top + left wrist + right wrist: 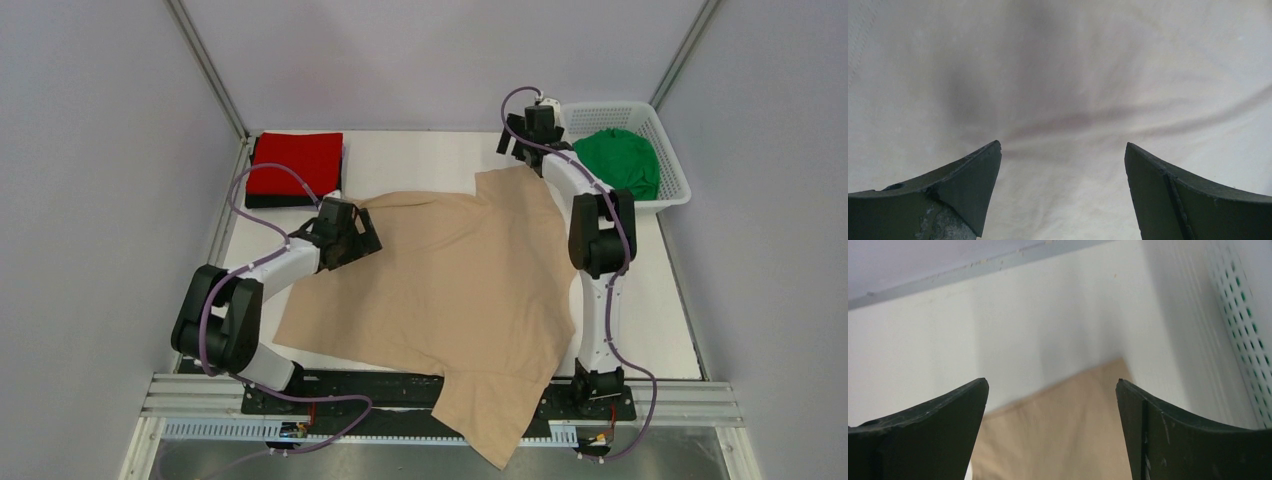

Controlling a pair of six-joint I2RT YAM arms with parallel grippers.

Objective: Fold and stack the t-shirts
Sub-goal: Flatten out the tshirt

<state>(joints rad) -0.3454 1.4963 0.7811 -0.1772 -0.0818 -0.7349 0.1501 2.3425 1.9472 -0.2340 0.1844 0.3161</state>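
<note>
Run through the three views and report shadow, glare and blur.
Top external: even light, sharp, no glare on the beige t-shirt. Left wrist: cloth fills the frame, a dark soft shadow above the open left gripper. Right wrist: the shirt's corner and the basket wall look soft, slightly blurred.

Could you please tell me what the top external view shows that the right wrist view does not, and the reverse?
Only the top view: the folded red t-shirt on a black t-shirt, the left gripper, and the whole spread beige t-shirt. Only the right wrist view: the right gripper, jaws open, up close above one beige corner. Both: the beige t-shirt, the white basket holding the green t-shirt, the table.
</note>
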